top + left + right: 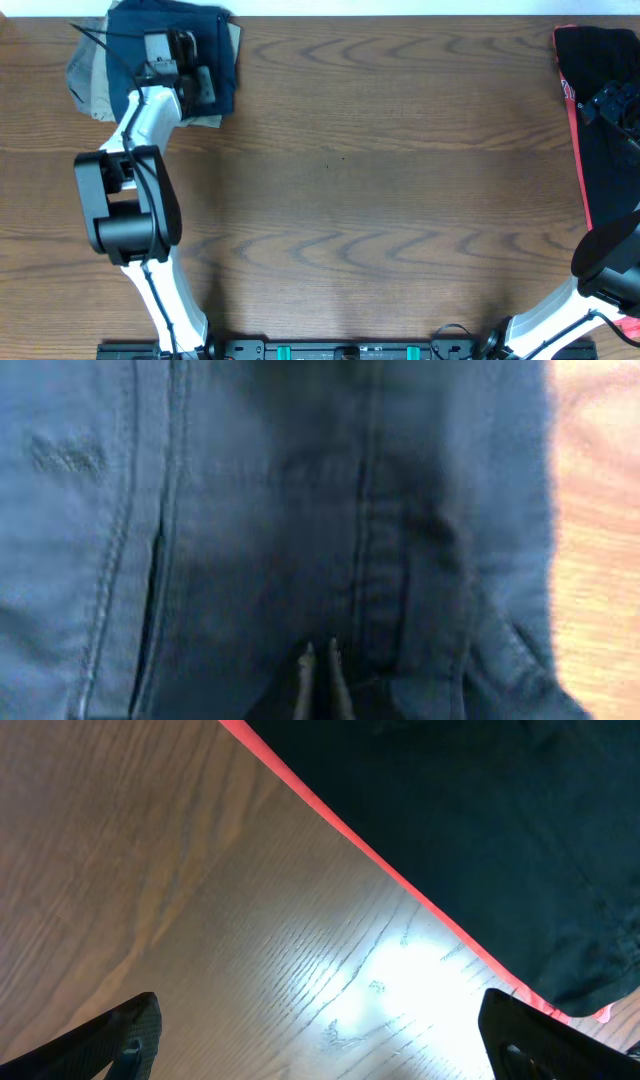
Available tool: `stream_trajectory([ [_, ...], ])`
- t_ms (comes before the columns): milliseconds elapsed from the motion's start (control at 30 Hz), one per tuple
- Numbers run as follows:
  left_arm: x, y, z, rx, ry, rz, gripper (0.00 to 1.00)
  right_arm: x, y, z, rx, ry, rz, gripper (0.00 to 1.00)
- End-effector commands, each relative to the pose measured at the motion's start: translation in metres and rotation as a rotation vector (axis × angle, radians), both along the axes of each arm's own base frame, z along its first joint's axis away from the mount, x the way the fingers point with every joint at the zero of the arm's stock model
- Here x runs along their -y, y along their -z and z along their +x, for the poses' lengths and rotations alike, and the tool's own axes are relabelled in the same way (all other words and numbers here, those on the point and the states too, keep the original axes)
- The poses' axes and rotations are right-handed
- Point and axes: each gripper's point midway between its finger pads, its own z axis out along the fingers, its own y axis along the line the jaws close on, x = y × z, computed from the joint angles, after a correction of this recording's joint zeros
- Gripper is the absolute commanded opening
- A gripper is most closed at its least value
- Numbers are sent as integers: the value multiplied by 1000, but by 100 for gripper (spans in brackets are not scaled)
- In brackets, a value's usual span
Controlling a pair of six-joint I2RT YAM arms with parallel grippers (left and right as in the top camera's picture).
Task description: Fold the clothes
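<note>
**A:** Since the left wrist view is all blue cloth, where are the navy shorts (222, 50)?

**B:** Folded at the tabletop's (380, 170) far left corner, lying on the tan shorts (85, 75). The left end effector (318, 665) is over them, its fingers closed together against the fabric.

**A:** And the other?

**B:** The right end effector (320, 1020) is spread wide and holds nothing. It is over bare wood beside the black garment (605, 170) with the red stripe (330, 820).
</note>
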Motion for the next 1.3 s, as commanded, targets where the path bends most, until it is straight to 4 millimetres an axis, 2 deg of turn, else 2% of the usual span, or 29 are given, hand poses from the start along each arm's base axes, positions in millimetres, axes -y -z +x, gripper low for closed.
stream_trajectory([
  [0,-2,10,-15,-67,-9,-23,6,3,1,0,-2,15,-5,99],
  [100,-6,-6,-19,-59,-16,-22,6,3,1,0,-2,15,-5,99],
  [200,-15,-44,-11,37,-33,-7,6,3,1,0,-2,15,-5,99],
  [300,-38,-86,0,163,-81,36,6,3,1,0,-2,15,-5,99],
  [367,-59,-106,3,224,-133,77,6,3,1,0,-2,15,-5,99],
  [400,-69,-110,2,236,-157,93,6,3,1,0,-2,15,-5,99],
  [500,-98,-105,-3,225,-215,108,6,3,1,0,-2,15,-5,99],
  [633,-125,-75,-12,161,-264,103,6,3,1,1,-2,15,-5,99],
  [833,-143,-22,-28,34,-300,83,7,3,1,0,-2,15,-5,99],
  [933,-147,-14,-34,4,-310,77,7,3,1,0,-2,15,-5,99],
  [1033,-150,-18,-43,-20,-320,73,6,3,1,0,-2,15,-5,99],
  [1100,-150,-30,-52,-30,-334,64,6,3,1,0,-2,15,-5,99],
  [1200,-149,-66,-56,27,-385,41,6,3,1,0,-2,15,-5,99],
  [1267,-147,-99,-60,85,-407,33,6,3,1,0,-2,15,-5,99],
])
